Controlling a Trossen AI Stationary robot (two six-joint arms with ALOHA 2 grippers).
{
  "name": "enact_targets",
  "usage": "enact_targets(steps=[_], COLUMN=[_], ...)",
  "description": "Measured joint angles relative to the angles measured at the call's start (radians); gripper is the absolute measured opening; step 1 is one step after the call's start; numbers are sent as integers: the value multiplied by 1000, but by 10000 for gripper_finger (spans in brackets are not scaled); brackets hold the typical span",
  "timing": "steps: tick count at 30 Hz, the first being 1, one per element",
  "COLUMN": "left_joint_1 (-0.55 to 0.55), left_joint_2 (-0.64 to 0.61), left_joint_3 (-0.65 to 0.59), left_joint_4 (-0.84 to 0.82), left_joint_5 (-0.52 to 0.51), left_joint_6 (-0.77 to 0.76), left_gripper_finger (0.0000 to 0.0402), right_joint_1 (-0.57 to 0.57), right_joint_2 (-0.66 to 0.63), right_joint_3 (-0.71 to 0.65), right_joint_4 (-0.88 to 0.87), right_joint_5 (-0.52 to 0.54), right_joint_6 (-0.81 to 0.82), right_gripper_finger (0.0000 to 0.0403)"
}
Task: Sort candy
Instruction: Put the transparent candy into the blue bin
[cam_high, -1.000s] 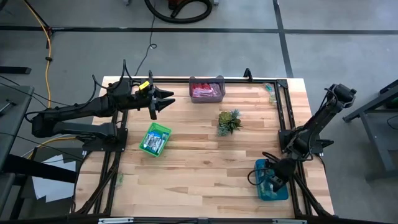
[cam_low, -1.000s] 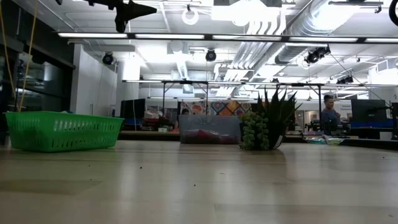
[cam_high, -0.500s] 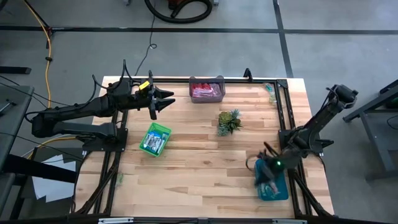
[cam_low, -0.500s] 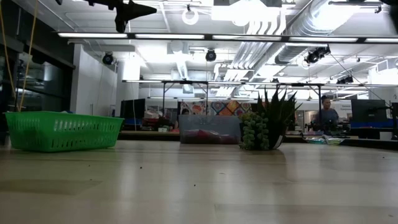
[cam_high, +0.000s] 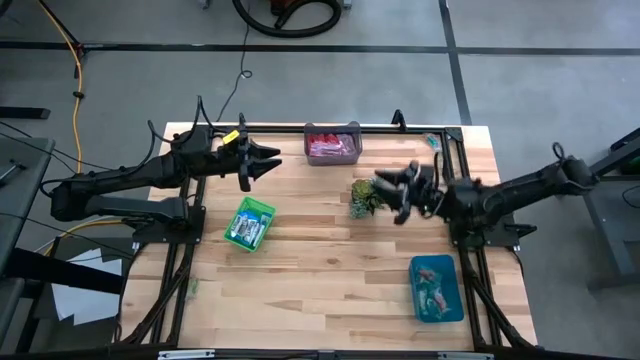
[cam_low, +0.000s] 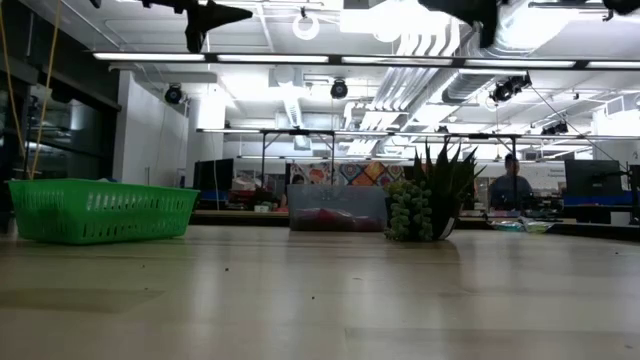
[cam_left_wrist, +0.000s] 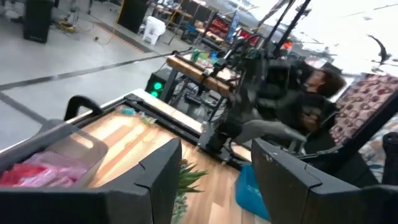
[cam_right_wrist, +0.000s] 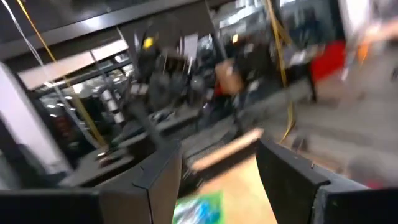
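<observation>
left arm: dark, slim, jointed links
yellow tag: on its wrist
left tool: two black angular fingers
right arm: dark links, black fingers

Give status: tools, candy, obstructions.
Left tool open, empty, parked above table. Right tool open, empty, beside plant. Candy in clear bin.

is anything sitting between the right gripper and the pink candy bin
Partly. The spiky plant stands just beside the right gripper, on its bin side. The clear bin of pink candy lies beyond, with bare table between.
</observation>
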Motion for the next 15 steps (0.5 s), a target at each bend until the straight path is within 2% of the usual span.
enact_targets(steps=[3,8,12,15], left_joint_1=[-12,-97,-193,-245], left_joint_2=[0,0,0,0], left_joint_3=[0,0,0,0], left_joint_4=[52,104,94,94], left_joint_5=[39,47,-29,-88], left_joint_6=[17,294,507,542], left_gripper_finger=[182,181,174,168], right_joint_1=[-106,-228,-264,-264], right_joint_2=[9,46,99,146], right_joint_3=[92,231,315,354], right_joint_4=[-37,-200,-348,-401], right_joint_5=[-83,-270,-378,-407], right_joint_6=[-128,-140,-119,-127], right_gripper_finger=[199,199,199,199])
